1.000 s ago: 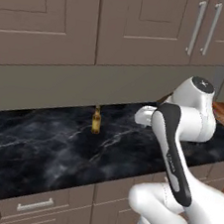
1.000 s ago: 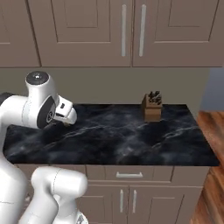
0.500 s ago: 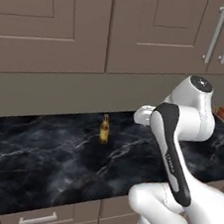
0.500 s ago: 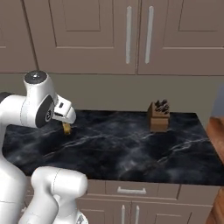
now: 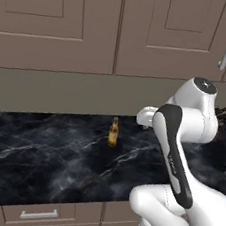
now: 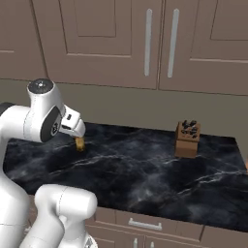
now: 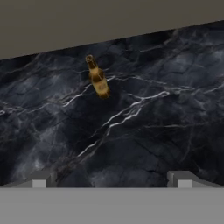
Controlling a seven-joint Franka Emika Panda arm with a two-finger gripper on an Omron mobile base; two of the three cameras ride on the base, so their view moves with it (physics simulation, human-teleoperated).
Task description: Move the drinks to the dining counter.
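— Where is the beer bottle standing right now?

— It is standing upright on the black marble worktop, toward the back, near the plain wall strip under the panelled cabinets. In the hand view the same amber bottle is showing up and to the left of centre, leaning in the picture because the camera is rolled.

— And the hand?

— The hand is hanging above the worktop with its two fingertips spread wide apart, one at each lower corner of its own view. Nothing is sitting between them; the bottle is lying well ahead of them, not touching.

— What is the right base view giving you?

— The arm's wrist is reaching over the worktop from the left, and the bottle is peeking out just under it, mostly covered by the white housing. I cannot tell the fingers' spacing from that side.

— Anything else on the surface?

— A wooden knife block is sitting further right, near the back edge, well apart from the bottle. In the left base view the arm is covering most of that side, and the bottle is standing just left of the wrist. Drawers with metal handles are running under the worktop edge.
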